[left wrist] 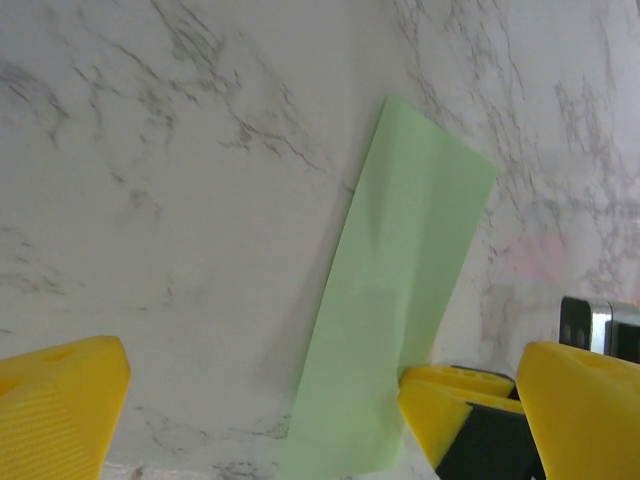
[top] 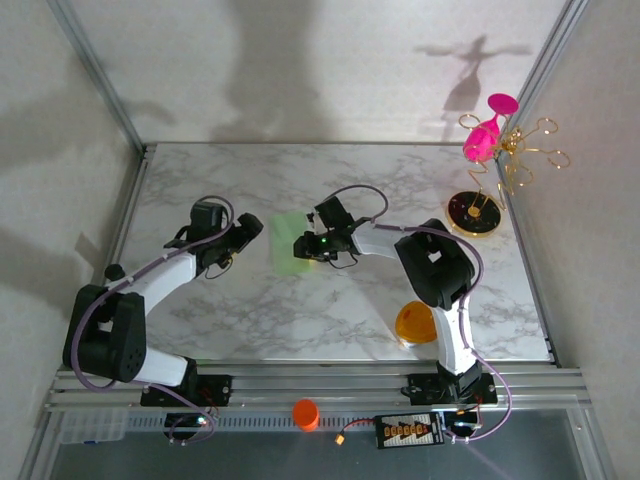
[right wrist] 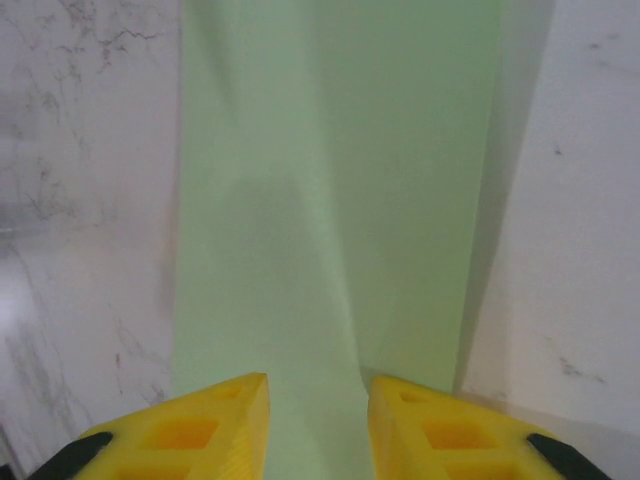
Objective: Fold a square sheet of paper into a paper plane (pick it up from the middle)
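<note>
Nearest the arms' bases, an orange rounded object [top: 413, 325] is sitting on the marble table [top: 300, 330] beside the right arm, well apart from the work.

At mid-table the square sheet of paper [top: 286, 243] is lying between the 2 grippers. It is showing as a long pale green strip, so it is probably already doubled over lengthwise. The right gripper [top: 299, 247] is reaching in at the strip's right edge, its jaws standing narrow with paper running up between the fingers [right wrist: 225, 425]. I cannot tell whether they are actually pinching it. The left gripper [top: 248, 231] is hanging just beside the left edge with its jaws spread wide, gripping nothing.

The paper is looking very light, thin and limp, bowing up slightly in the right wrist view. It is likely to skate on the smooth marble and to crease wherever it is squeezed. The safest hold seems to be a raised edge near mid-length, with the other gripper pinning the strip flat.

Farthest off, a gold wire stand [top: 520, 160] is carrying a pink glass [top: 484, 140] at the right corner.
</note>
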Controlling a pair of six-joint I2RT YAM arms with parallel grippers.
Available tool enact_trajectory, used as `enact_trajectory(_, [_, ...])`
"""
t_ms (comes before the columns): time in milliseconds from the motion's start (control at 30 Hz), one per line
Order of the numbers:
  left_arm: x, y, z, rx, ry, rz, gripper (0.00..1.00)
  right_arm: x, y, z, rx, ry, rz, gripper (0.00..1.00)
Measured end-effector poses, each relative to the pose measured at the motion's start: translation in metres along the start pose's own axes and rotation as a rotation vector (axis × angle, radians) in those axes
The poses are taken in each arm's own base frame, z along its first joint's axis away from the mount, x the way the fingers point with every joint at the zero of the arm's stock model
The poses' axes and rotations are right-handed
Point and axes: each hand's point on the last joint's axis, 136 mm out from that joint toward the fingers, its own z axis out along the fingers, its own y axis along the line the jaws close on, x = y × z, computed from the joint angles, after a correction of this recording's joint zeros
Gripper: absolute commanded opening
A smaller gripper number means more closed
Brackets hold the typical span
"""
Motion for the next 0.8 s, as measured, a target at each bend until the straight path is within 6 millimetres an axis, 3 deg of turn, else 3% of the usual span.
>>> enact_trajectory(267, [0.049,-0.008,0.018,0.054,0.159,0.006,0.95,0.002,-0.033,-0.033,0.011,0.003,0.000,0.34])
enact_trajectory(467, [0.092,-0.022,0.032,0.077,0.268,0.011,0.89,-0.010,-0.017,-0.048,-0.029,-0.059,0.015,0.34])
enact_trajectory(600, [0.102,-0.029,0.034,0.091,0.285,-0.012,0.84,-0.024,-0.016,-0.053,-0.019,-0.119,0.041,0.33])
enact_trajectory(800, [0.107,-0.035,0.041,0.104,0.294,-0.055,0.73,-0.024,-0.034,-0.040,0.010,-0.105,0.095,0.33])
